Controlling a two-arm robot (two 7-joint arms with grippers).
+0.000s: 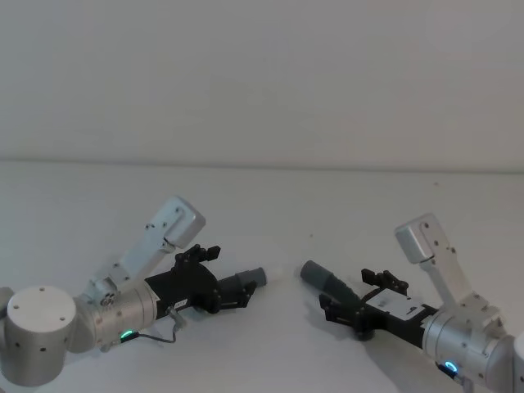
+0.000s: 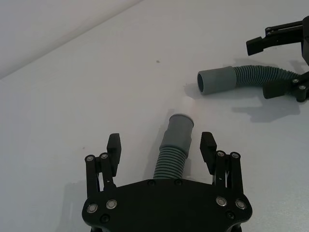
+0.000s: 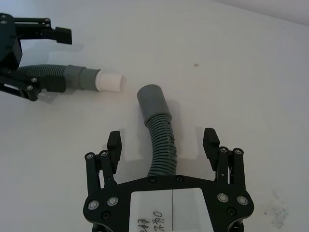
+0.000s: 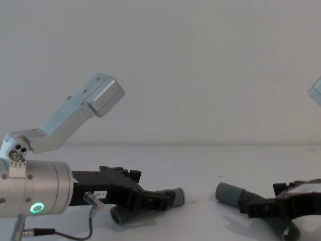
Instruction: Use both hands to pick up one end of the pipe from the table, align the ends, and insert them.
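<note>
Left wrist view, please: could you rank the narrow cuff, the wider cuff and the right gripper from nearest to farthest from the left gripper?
1. Narrow cuff: right at the mouth of the left gripper.
2. Wider cuff: across the gap, off to one side.
3. Right gripper: farthest, behind the wider cuff.

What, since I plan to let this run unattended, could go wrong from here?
These are judgements. The open left gripper straddles the narrow-cuffed hose and the open right gripper straddles the wider-cuffed hose. Both are over ribs, not cuffs, so either piece may roll or squash on closing. The wider-cuffed hose curves, so its cuff may point off-axis and the pale tip could catch its rim.
</note>
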